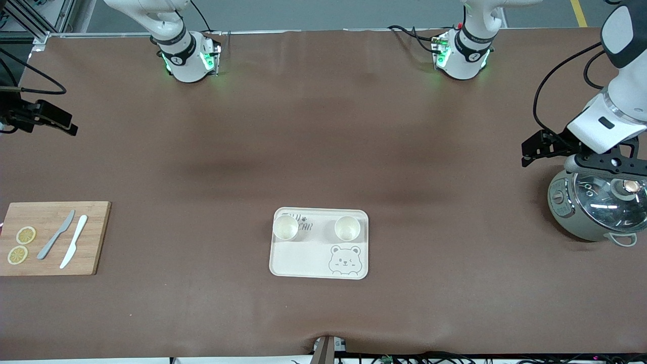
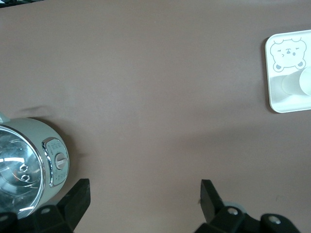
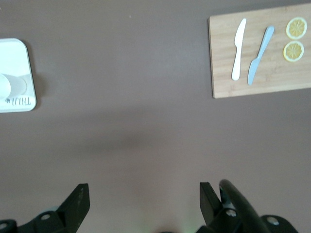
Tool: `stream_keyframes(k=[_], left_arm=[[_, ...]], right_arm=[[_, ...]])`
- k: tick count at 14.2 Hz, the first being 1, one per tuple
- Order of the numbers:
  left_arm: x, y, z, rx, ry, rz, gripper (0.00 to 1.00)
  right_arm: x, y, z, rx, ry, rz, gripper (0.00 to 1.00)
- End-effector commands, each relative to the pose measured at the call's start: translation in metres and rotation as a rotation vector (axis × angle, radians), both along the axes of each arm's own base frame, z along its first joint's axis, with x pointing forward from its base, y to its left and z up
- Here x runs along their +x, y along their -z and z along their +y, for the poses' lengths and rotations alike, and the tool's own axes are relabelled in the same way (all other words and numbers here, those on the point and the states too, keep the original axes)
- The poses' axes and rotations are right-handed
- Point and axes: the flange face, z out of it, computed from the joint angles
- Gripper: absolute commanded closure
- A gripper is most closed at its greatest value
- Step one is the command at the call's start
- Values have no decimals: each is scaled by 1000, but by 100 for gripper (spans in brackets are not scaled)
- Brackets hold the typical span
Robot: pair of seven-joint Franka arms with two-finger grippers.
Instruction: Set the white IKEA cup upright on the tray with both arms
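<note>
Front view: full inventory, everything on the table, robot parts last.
tray: 1, cream with grey bear face, middle of table, near the front camera
cups: 2, white, upright on the tray, at its edge farthest from the front camera, apart
cutting board: 1, wooden, right arm's end of table
knives: 2, one grey, one white, side by side on the cutting board
lemon slices: 2, yellow, on the cutting board
cooker: 1, pale green, glass lid, left arm's end of table
left gripper: black, jaws open, empty, over bare table beside the cooker
right gripper: black, jaws open, empty, over bare table at the right arm's end
</note>
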Motion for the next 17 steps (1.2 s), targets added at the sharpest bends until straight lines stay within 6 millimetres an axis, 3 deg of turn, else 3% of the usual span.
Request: stream_keyframes(k=[1,3,6,17], left_arm=[[-2,-6,3,9,-10,5,0],[-2,-6,2,10,-13,5,0],[-3,-5,0,12,-25,8,0],[-5,-3,-7,17,-34,23,0]], right_arm=[[-4,-18,2,-17,-8,-13,0],[-4,-29,8,-21,-13,-33,0],[-8,-26,-6,-3,13,-2,0],[-6,-27,-4,-19,9,-18,0]])
